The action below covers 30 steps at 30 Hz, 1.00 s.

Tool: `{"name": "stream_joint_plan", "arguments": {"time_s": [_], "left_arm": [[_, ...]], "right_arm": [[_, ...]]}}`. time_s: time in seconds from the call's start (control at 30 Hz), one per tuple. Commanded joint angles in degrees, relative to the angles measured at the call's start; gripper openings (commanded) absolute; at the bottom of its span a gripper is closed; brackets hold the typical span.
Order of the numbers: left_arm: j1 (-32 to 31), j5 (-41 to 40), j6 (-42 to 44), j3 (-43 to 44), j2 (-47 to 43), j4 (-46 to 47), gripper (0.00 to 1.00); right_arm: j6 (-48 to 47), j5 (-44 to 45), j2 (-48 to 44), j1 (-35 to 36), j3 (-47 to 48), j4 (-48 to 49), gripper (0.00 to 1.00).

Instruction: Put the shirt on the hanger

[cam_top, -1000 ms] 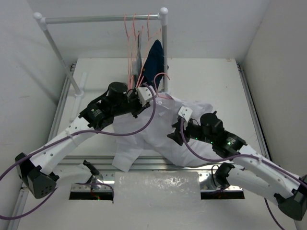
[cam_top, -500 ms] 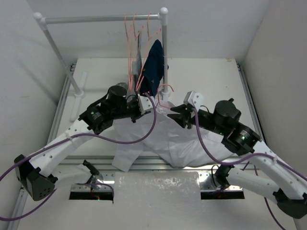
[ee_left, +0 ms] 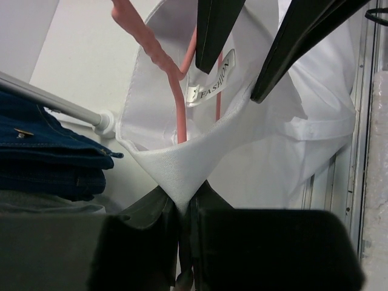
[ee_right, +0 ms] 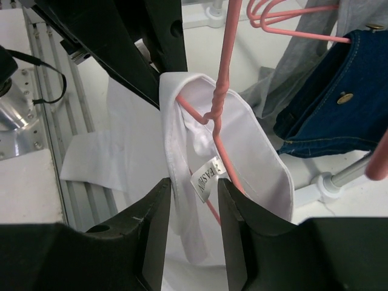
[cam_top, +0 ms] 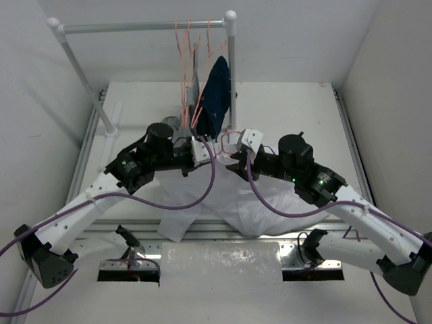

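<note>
Top external view: both arms are bent in from their bases, elbows out, and meet nose to nose mid-table, just in front of the rail [cam_top: 142, 27]. My left gripper [ee_left: 182, 203] is pressed together on the pointed tip of the shirt [ee_left: 267, 151] collar, holding it up. The right gripper [ee_right: 193, 185] faces it from the other side, jaws spread, with the collar's edge and the label [ee_right: 205, 177] sitting in the gap, not squeezed as far as I can see. The hanger [ee_right: 219, 91] has its twisted neck poking up through the collar opening. The rest of the shirt drapes over the table [cam_top: 290, 104] toward the near edge. A navy garment [cam_top: 217, 94] hangs on the rail behind.
</note>
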Motion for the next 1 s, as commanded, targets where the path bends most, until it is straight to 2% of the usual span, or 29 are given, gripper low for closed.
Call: {"name": "stream_joint_plan", "arguments": {"time_s": [0.0,0.17,0.27,0.53,0.77,0.87,0.9,0.97], "left_arm": [[0.4,2.2,1.9,-0.6,-1.8,1.1,0.00],[0.4,2.4,1.9,-0.8,-1.8,0.9,0.00],[0.4,3.1,2.3,-0.3,-1.8,0.6,0.00],[0.4,4.7,1.9,0.5,-2.0,0.0,0.00],[0.4,6.9,1.6,0.6,-2.5,0.0,0.00],[0.4,7.9,1.6,1.0,-2.5,-0.4,0.00],[0.4,8.1,1.9,1.2,-2.5,-0.7,0.00],[0.4,8.8,3.0,1.4,-2.5,-2.5,0.00]], "right_arm": [[-1.8,-2.2,-0.7,-0.1,2.3,2.7,0.38],[-3.1,-0.9,-6.7,-0.1,0.7,3.1,0.40],[-3.5,0.3,-7.4,-0.1,0.1,3.7,0.44],[-4.3,-2.1,-1.6,-0.1,0.6,2.8,0.46],[-4.3,-1.4,1.9,0.0,0.2,3.9,0.43],[-4.2,-1.8,2.7,-0.1,0.0,4.4,0.18],[-4.2,-1.1,2.8,-0.1,-0.1,4.5,0.00],[-5.0,0.1,1.9,-0.1,-0.3,3.9,0.00]]}}
